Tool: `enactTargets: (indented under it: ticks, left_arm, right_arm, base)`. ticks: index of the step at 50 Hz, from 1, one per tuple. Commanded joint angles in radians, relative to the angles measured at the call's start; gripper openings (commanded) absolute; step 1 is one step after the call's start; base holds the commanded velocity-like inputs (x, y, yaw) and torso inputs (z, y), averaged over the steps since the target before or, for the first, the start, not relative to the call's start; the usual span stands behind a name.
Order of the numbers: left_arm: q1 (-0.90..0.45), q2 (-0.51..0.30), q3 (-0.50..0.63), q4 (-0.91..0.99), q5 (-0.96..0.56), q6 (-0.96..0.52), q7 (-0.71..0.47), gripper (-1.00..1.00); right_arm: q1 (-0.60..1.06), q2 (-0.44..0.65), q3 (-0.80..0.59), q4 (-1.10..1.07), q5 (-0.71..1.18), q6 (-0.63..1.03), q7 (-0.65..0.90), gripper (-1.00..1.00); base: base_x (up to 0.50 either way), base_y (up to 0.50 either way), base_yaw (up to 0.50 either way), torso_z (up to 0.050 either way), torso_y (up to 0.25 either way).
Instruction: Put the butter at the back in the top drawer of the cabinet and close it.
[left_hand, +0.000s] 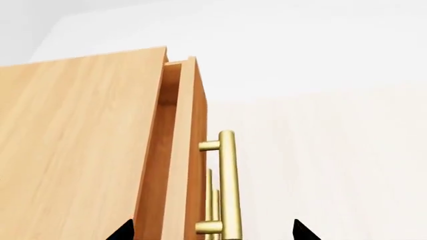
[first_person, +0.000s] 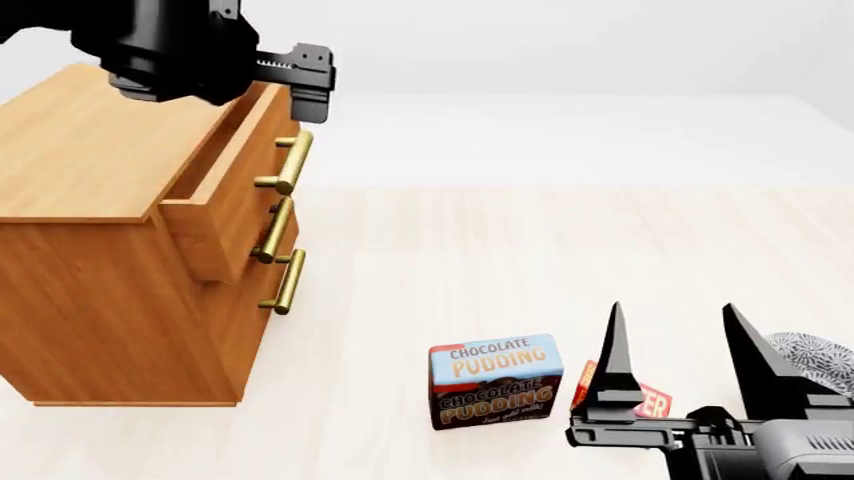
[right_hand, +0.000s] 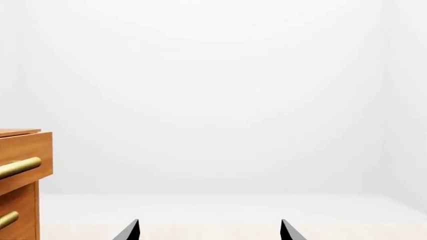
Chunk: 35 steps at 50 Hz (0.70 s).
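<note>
The small red and orange butter box (first_person: 650, 402) sits on the pale floor (first_person: 561, 260) at 5 o'clock in the head view, partly hidden behind the right gripper (first_person: 674, 345), whose jaws are apart. The blue-and-brown chocolate pudding box (first_person: 495, 382) stands just beside it, on its left. The light-brown wooden cabinet (first_person: 94, 240) stands at 9 o'clock. Its top drawer (first_person: 234, 180) is pulled out a little. The left gripper (first_person: 310, 85) hovers above the drawer's brass bar handle (first_person: 290, 163), jaws apart.

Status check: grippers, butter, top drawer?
Left gripper open at the top drawer, partly open. Right gripper open, empty. Butter on floor behind it, beside pudding box. Path clear.
</note>
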Motion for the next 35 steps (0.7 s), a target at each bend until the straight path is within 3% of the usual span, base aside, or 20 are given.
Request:
enactTargets:
  ticks: [1, 35]
  left_arm:
    - [0.022, 0.044, 0.023, -0.076, 0.027, -0.014, 0.04, 1.0]
    - [0.091, 0.16, 0.094, -0.294, 0.113, -0.052, 0.208, 1.0]
  right_arm:
    - [-0.001, 0.005, -0.003, -0.002, 0.001, -0.001, 0.005, 1.0]
    - [0.005, 0.018, -0.013, 0.005, 0.009, -0.001, 0.015, 1.0]
  base:
    - [0.0, 0.0, 0.0, 0.0, 0.0]
    - [0.0, 0.0, 0.0, 0.0, 0.0]
